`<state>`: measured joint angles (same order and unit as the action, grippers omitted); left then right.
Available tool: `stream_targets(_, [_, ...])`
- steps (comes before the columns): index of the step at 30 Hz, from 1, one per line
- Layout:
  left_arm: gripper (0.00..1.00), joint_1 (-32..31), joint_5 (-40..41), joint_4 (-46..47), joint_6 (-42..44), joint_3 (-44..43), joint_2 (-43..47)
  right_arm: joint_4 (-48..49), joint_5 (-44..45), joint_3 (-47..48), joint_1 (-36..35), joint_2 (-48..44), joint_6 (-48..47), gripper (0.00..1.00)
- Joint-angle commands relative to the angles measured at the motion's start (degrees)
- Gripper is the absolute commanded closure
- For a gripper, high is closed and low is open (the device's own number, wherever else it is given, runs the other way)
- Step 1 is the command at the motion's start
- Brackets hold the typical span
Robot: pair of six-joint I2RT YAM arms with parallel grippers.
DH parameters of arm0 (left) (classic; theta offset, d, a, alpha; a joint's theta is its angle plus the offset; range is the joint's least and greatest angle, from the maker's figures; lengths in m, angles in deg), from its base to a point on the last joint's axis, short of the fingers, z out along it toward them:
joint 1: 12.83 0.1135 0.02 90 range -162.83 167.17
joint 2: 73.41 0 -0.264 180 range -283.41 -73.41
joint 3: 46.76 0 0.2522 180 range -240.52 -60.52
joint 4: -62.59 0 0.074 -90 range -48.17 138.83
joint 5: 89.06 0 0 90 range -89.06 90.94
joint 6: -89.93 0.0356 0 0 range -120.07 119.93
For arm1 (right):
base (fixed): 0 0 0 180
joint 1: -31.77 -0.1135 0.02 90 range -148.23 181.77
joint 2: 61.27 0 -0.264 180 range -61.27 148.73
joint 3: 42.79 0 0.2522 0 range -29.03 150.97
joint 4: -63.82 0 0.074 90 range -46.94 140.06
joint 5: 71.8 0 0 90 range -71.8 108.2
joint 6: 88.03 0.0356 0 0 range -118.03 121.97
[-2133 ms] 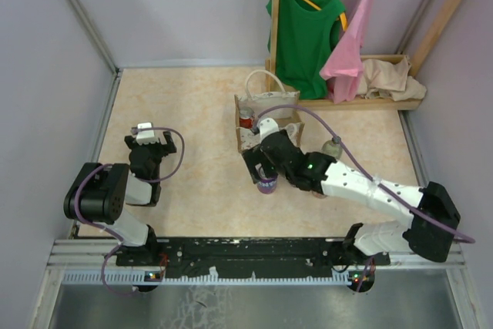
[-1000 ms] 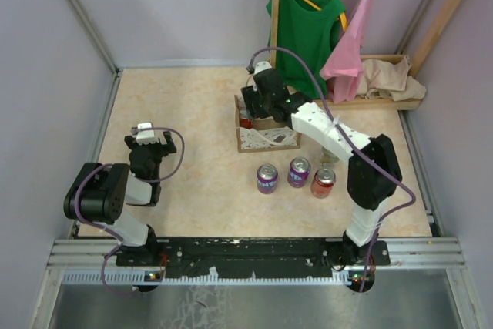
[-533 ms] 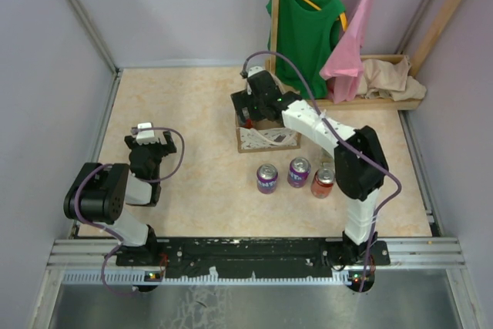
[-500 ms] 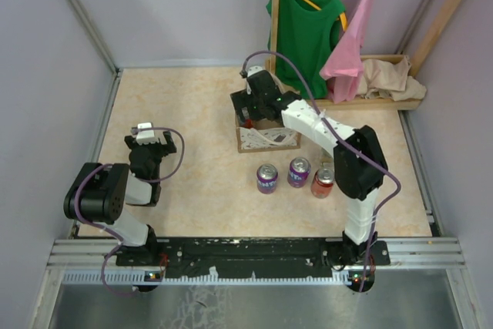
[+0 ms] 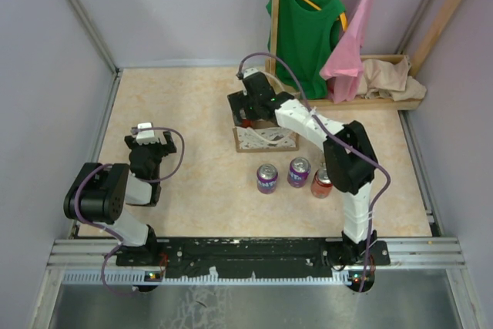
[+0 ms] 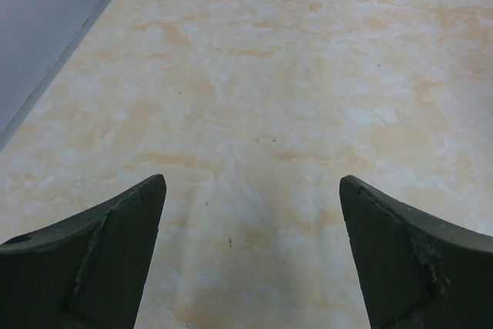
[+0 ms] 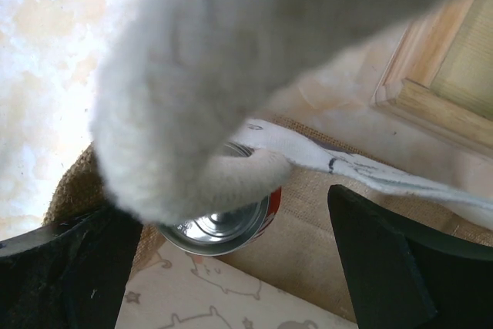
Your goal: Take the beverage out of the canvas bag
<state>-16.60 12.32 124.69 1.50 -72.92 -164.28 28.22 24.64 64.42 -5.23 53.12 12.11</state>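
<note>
The right gripper [image 5: 245,109] hangs over the far-left corner of the canvas bag [image 5: 266,139], jaws spread wide and holding nothing; in its wrist view a red soda can [image 7: 223,225] stands upright inside the bag, below and between the fingers; a white loop handle [image 7: 192,90] (blurred, close to the lens) crosses the can's rim. Better to descend straight, keep that handle outside the jaws, and close on the can's wall; the left gripper [image 6: 250,260] rests open above the marbled tabletop [image 6: 254,75].
</note>
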Motion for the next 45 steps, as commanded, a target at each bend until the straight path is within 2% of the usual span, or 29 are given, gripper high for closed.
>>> stream_targets(1, [0.00,-0.1,0.2,1.0,0.3,0.3,-0.4,2.7,3.1,2.9,-0.2,1.7,-1.9,0.01])
stream_targets(4, [0.00,-0.1,0.2,1.0,0.3,0.3,-0.4,3.7,4.6,2.4,-0.5,2.0,-2.6,0.08])
stream_targets(7, [0.00,-0.1,0.2,1.0,0.3,0.3,-0.4,4.7,6.2,1.7,-0.5,2.0,-3.0,0.24])
stream_targets(12, [0.00,-0.1,0.2,1.0,0.3,0.4,-0.4,5.0,6.8,0.9,-0.6,2.2,-3.6,0.39])
stream_targets(17, [0.00,-0.1,0.2,1.0,0.3,0.3,-0.4,6.4,6.0,-1.6,-0.6,0.8,-5.3,0.63])
stream_targets(18, [0.00,-0.1,0.2,1.0,0.2,0.4,-0.4,6.5,5.7,-1.9,-0.6,0.5,-5.8,0.69])
stream_targets(20, [0.00,0.0,0.2,1.0,0.3,0.3,-0.4,7.4,6.0,-2.5,-0.5,-0.1,-7.3,1.00])
stream_targets(33, [0.00,-0.1,0.2,1.0,0.3,0.3,-0.4,13.1,2.8,-1.6,-0.5,-9.3,-15.5,1.00])
stream_targets(45, [0.00,-0.1,0.2,1.0,0.3,0.3,-0.4,10.2,-0.7,1.2,-0.6,-20.9,-14.9,1.00])
